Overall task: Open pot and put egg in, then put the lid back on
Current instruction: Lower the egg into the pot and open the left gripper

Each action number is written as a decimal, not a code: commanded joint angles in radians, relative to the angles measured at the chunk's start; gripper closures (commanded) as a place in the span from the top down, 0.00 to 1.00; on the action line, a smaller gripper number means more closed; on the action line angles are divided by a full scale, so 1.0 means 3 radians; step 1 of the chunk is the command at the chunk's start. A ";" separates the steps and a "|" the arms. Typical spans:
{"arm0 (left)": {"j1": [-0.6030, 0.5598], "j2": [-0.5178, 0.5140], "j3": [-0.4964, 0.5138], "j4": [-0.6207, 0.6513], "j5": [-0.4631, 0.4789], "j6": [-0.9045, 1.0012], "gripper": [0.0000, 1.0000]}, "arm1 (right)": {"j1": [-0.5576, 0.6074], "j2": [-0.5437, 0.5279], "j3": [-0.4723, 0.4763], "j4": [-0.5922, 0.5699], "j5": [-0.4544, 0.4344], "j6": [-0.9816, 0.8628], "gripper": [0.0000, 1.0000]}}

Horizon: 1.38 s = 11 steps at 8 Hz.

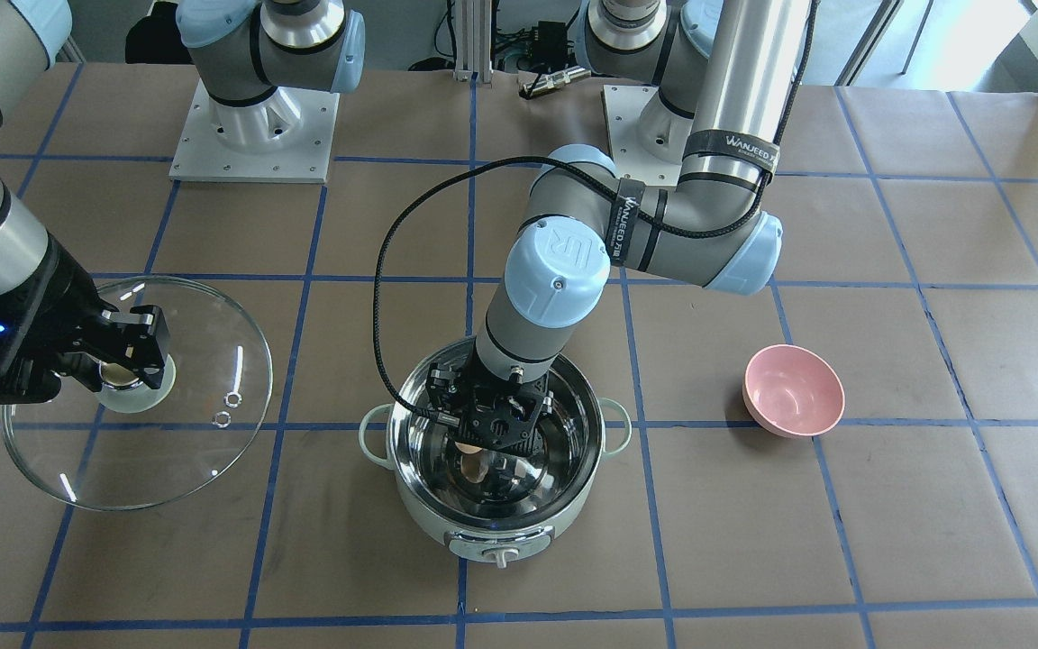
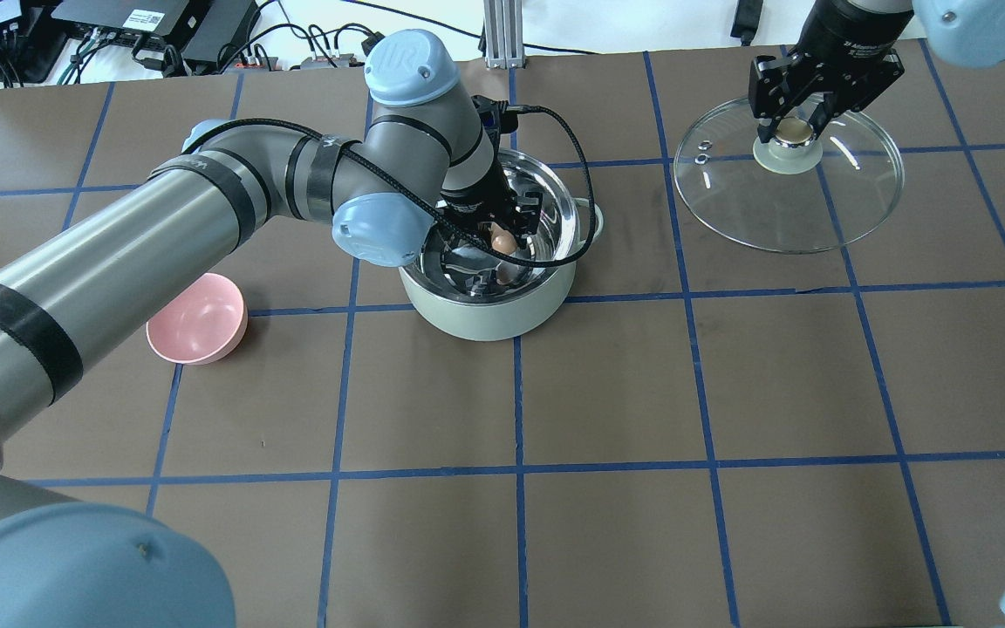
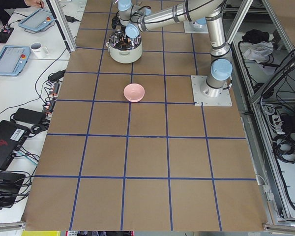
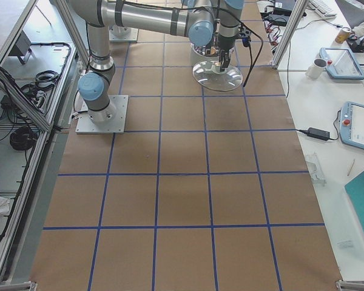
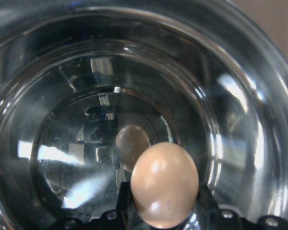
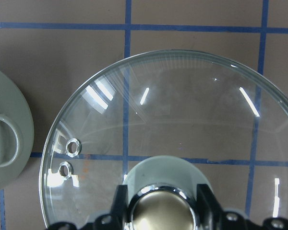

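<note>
Our left gripper (image 1: 488,439) is down inside the open mouth of the pot (image 1: 433,521), its fingers clamped on the egg (image 5: 164,184). Our right gripper (image 2: 795,133) is closed on the round knob (image 6: 162,211) at the centre of the lid (image 2: 816,214), one finger on each side of it. Beneath everything is the brown table (image 1: 933,361), marked into squares by blue tape lines. The clear glass lid is held up in the air on our right side, apart from the pot, with its two small metal vent rings showing near the rim. Its rim hangs well above the table. The mint-green pot stands upright near the middle of the table with nothing covering it. Its shiny steel interior is in plain sight, and its control knob faces away from our base. The small pink bowl (image 2: 197,330) sits upright on our left side, well apart from the pot. The tan egg, smallest of all, is held between the left fingertips within the pot's walls. The left wrist view shows its dim reflection in the steel floor beneath it.
</note>
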 commanded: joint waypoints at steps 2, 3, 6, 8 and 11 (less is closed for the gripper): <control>-0.0007 -0.0068 0.0034 -0.0029 0.0071 0.0019 0.29 | 0.0000 0.0000 0.0000 -0.0005 0.0000 -0.0003 0.00; -0.0007 -0.0078 0.0024 -0.0034 0.0076 0.0029 0.29 | 0.0000 0.0000 0.0000 0.0000 0.0000 0.0002 0.00; -0.0007 -0.0079 -0.0017 -0.0034 0.0235 -0.0032 0.41 | 0.0000 0.0000 0.0000 -0.0005 0.0000 -0.0003 0.00; -0.0007 -0.0008 -0.0011 -0.0039 0.0225 -0.0108 0.93 | 0.0000 0.0000 0.0000 -0.0005 0.0005 -0.0003 0.00; -0.0007 0.0375 0.0044 -0.0624 0.0245 -0.0139 1.00 | 0.0000 0.0000 0.0005 -0.0005 0.0005 0.0007 0.00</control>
